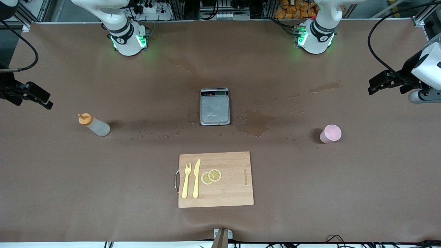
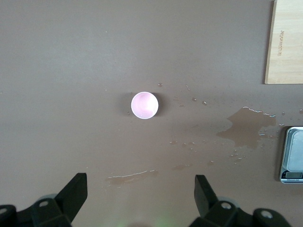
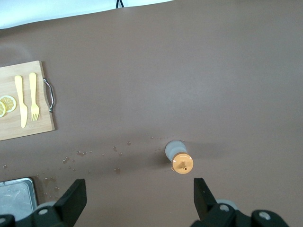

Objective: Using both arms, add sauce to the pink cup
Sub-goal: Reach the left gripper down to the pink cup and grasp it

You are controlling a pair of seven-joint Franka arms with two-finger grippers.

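Note:
The sauce bottle (image 1: pixel 93 124), whitish with an orange cap, stands upright toward the right arm's end of the table; the right wrist view looks down on its cap (image 3: pixel 182 163). My right gripper (image 1: pixel 46 102) hangs open over bare table beside it, apart from it, with nothing between its fingers (image 3: pixel 73 198). The pink cup (image 1: pixel 330 133) stands upright toward the left arm's end, and the inside of the cup (image 2: pixel 144 105) looks empty. My left gripper (image 1: pixel 373 86) hangs open over bare table beside the cup, touching nothing, its fingers (image 2: pixel 203 194) wide apart.
A steel kitchen scale (image 1: pixel 215 106) sits mid-table. Nearer the camera lies a wooden cutting board (image 1: pixel 234 179) with a yellow fork (image 1: pixel 186 179), a knife (image 1: pixel 196 178) and two lemon slices (image 1: pixel 211 176). Wet patches (image 1: pixel 255 124) mark the brown mat beside the scale.

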